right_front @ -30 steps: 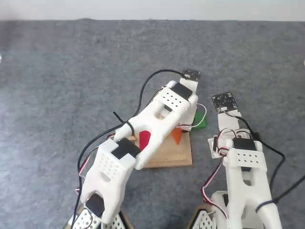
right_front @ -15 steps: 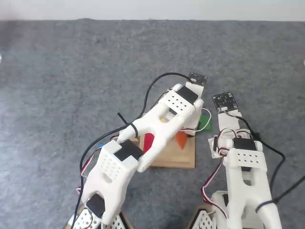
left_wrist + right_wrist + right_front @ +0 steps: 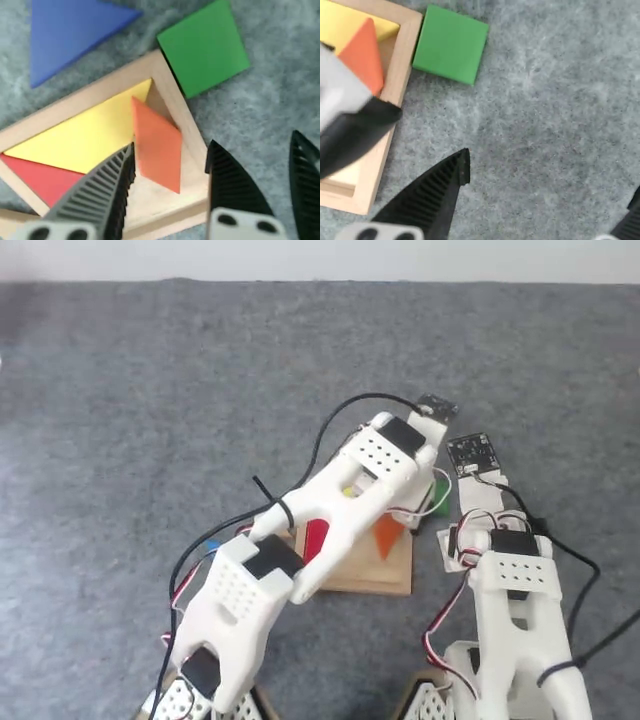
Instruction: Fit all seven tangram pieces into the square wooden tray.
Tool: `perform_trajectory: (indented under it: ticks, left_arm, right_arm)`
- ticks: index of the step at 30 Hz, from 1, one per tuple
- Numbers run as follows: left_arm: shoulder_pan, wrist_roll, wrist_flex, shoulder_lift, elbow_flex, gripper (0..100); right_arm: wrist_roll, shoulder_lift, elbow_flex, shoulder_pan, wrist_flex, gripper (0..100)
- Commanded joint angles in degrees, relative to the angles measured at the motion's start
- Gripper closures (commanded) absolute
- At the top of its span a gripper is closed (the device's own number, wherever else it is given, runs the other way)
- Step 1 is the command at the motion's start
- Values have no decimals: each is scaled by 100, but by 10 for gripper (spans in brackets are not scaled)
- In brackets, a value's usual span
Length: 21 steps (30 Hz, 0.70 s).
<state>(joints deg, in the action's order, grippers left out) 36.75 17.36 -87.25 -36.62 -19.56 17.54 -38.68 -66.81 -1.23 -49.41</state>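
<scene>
Left hand [image 3: 172, 149] was released, jaws spread wide with nothing held, hanging over one corner of the square wooden tray [image 3: 174, 102]. An orange parallelogram piece [image 3: 157, 147] lay inside that corner, between the two fingers. I could not tell whether either finger touched it.

The left wrist view gave the tray contents best. A yellow triangle [image 3: 82, 137] lay against the orange piece, and a red piece [image 3: 37, 180] lay next to the yellow one. A green square piece [image 3: 202, 47] lay flat on the grey counter [image 3: 270, 90] just beside the tray's outer rim. A large blue triangle [image 3: 65, 30] was also on the counter, near the tray's far side.

In the high view the left arm [image 3: 330, 510] covered much of the tray [image 3: 385, 575]. Only slivers of red [image 3: 313, 537], orange [image 3: 388, 532], yellow [image 3: 348, 492] and green [image 3: 438, 495] peeked out. That view added a small light-blue bit [image 3: 211, 545] on the counter beside the left arm.

Left arm was stretched diagonally from the near left base, with its wrist above the tray.

Right hand [image 3: 550, 172] was open wide and empty, over bare counter just off the tray's side. The right wrist view showed the green square [image 3: 451, 44] off the rim [image 3: 395, 82]. It also caught the blurred left hand [image 3: 350, 125] over the tray.

Right arm [image 3: 515, 590] was stretched forward from its near base.
</scene>
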Motion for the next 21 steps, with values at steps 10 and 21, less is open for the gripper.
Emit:
perform_trajectory:
  ticks: [10, 21]
  left_arm:
    - [-2031, 105, -440, 123, -1903, 775]
    - [-4949, -18, -1327, 264, -2870, 775]
  right_arm:
    - [-53, -189, 62, -40, 57, 519]
    - [-914, -101, 1486, 1930, -1077, 519]
